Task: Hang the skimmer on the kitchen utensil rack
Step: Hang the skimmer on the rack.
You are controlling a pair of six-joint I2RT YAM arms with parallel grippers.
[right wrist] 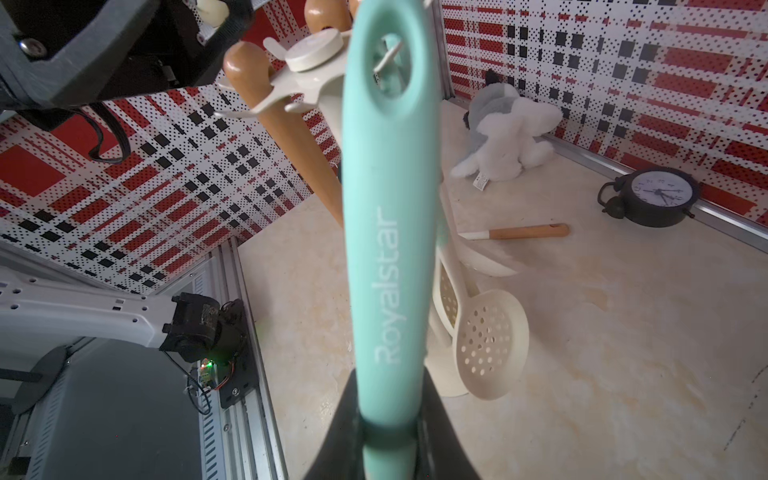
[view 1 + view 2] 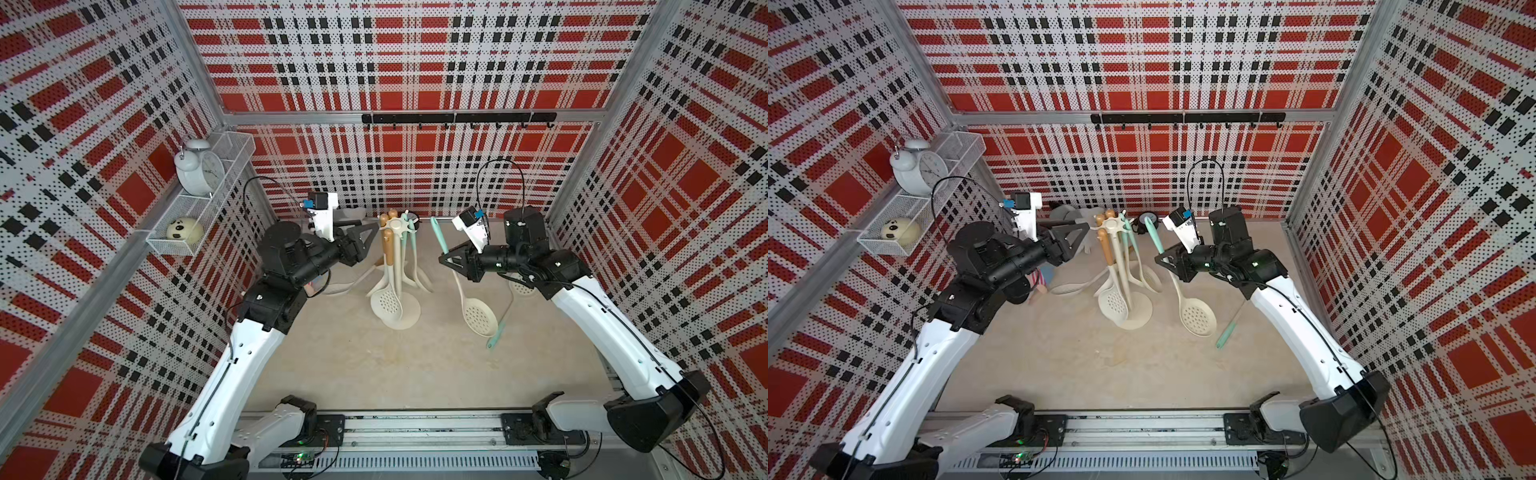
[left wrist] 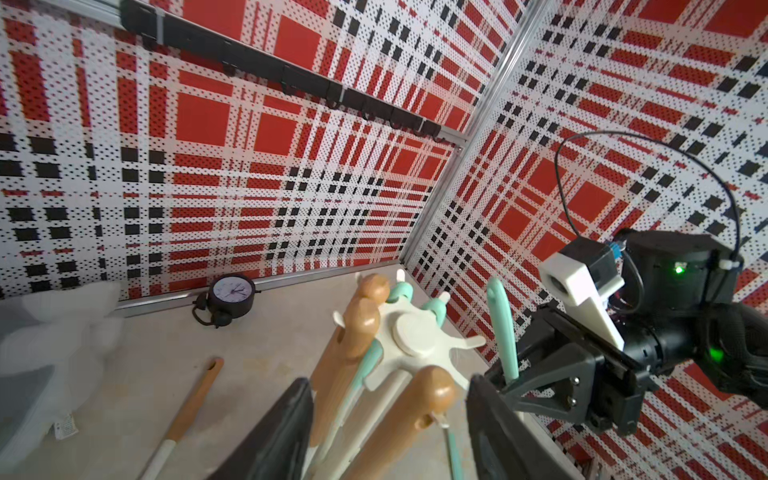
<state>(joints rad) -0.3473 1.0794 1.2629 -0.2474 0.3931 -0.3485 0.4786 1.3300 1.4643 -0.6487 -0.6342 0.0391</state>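
Note:
The skimmer (image 2: 480,318) has a mint-green handle (image 1: 388,249) and a cream perforated head (image 2: 1198,318). My right gripper (image 1: 388,436) is shut on the lower handle and holds it nearly upright above the table. Its holed handle end (image 3: 503,328) stands just right of the kitchen utensil rack (image 2: 395,224), whose cream crown (image 3: 415,336) carries several hanging utensils. One prong shows through the handle's hole in the right wrist view. My left gripper (image 3: 390,378) is open at the crown's left side (image 2: 370,237), with wooden handles showing between its fingers.
A mint-handled spatula (image 2: 498,328) lies right of the skimmer head. A wooden-handled utensil (image 1: 523,232) lies left of the rack base (image 2: 409,320). A plush toy (image 1: 505,137) and a black clock (image 1: 656,195) sit by the back wall under a black hook rail (image 2: 457,118).

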